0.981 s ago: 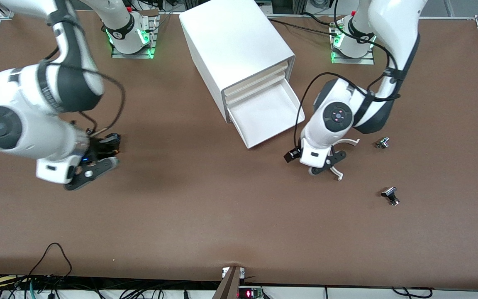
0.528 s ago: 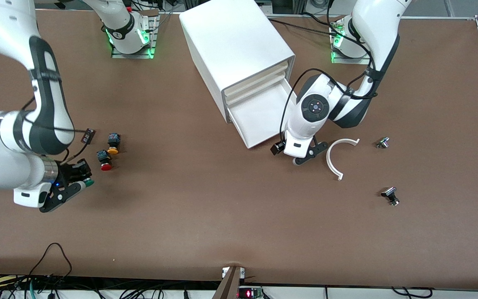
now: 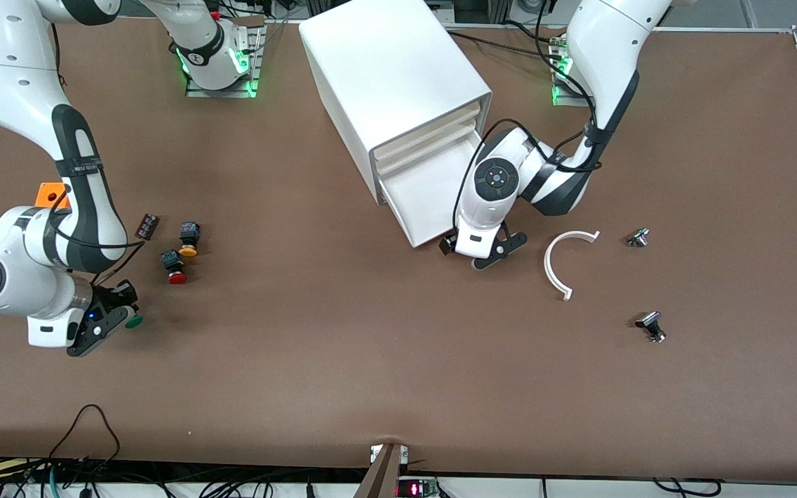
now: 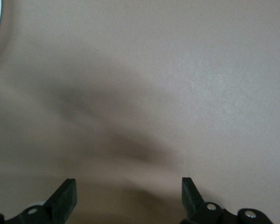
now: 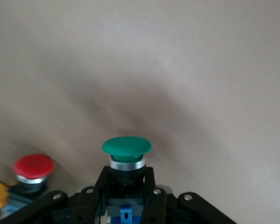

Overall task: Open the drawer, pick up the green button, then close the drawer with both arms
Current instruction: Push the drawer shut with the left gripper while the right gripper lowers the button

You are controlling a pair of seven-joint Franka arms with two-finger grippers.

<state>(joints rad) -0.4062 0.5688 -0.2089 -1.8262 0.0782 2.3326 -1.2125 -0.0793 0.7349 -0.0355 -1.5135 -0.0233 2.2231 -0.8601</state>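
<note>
Already the right gripper (image 3: 118, 315), low at the frame's left edge, has its fingers clenched on the green button (image 3: 134, 321) (body pinched, cap (image 5: 126, 146) free), held above the table (image 3: 343, 360) near the red button (image 3: 177, 277) and the orange-yellow one (image 3: 188, 251). The left gripper (image 3: 492, 252), fingers spread wide and empty, sits at the front lip of the open bottom drawer (image 3: 433, 190), centre frame. Closing it well probably means pressing squarely on the lip, so the cabinet (image 3: 388, 69) doesn't skid.

Brown table (image 3: 343, 332). On it: white cabinet (image 3: 391, 90); red button (image 3: 176, 267) beside orange button (image 3: 188, 241) toward right arm's end; white arc (image 3: 556, 266) and two small metal parts (image 3: 638, 238) (image 3: 651, 326) toward left arm's end.
</note>
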